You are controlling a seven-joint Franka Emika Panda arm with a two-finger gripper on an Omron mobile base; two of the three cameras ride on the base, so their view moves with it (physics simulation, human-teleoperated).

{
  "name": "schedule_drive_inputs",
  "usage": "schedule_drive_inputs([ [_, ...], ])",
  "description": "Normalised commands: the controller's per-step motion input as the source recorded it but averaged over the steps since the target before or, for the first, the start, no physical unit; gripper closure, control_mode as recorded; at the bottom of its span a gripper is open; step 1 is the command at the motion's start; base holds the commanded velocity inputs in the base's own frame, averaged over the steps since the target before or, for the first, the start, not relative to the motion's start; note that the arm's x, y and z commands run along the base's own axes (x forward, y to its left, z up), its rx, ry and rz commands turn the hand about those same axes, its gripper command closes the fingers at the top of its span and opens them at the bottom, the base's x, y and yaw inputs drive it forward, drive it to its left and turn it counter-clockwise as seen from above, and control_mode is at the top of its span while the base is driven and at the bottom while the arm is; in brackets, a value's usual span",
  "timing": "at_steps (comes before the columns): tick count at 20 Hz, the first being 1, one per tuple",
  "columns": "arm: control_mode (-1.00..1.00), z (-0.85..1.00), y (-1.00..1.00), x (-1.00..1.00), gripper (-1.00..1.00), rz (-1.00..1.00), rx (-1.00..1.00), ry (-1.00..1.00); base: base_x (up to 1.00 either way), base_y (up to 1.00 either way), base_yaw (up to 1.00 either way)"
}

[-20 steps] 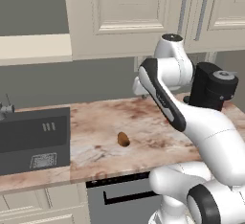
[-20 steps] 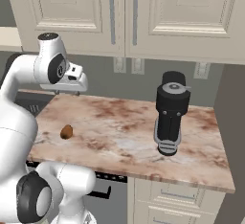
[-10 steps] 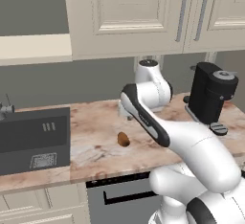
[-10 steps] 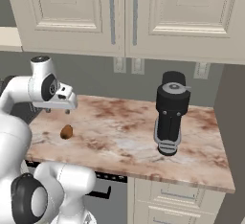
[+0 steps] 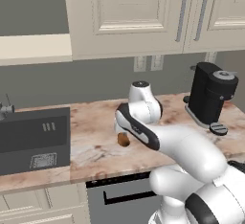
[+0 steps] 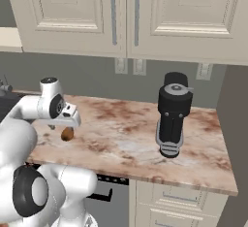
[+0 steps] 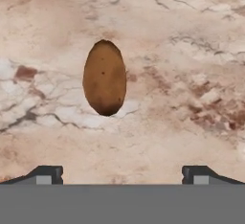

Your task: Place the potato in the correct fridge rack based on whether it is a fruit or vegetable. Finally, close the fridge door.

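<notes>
One potato (image 7: 104, 77) lies on the marbled table (image 7: 191, 50) in my hand view, a brown oval standing lengthwise, at about 12 o'clock from the midpoint between the fingertips. Gripper (image 7: 122, 175) is spread wide: the two dark tips sit far apart at the bottom edge, nothing between them.

From the left base camera I see the potato (image 5: 124, 140) partly hidden just under the arm's wrist, about midway between the front and back edges of the table (image 5: 91, 141). A dark sink (image 5: 33, 139) is set into the surface at 9 o'clock from it, and a black coffee machine (image 5: 210, 96) stands at 3 o'clock, well apart.

Right base camera: potato (image 6: 67, 134) just below the hand, coffee machine (image 6: 172, 114) at 3 o'clock. Cream wall cabinets (image 6: 135, 17) hang above; grey wall with outlets (image 6: 129, 66) behind.
</notes>
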Motion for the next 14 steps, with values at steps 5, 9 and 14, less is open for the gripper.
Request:
schedule_drive_inputs([
  [5, -1.00, -0.45, 0.00, 0.08, -1.00, 0.00, 0.00, 0.05, 0.00, 0.00, 0.00],
  [9, -1.00, -0.61, 0.24, 0.14, -1.00, 0.00, 0.06, 0.00, 0.00, 0.00, 0.00],
  [14, -1.00, -0.24, 0.23, 0.21, -1.00, 0.00, 0.00, 0.00, 0.00, 0.00, 0.00],
])
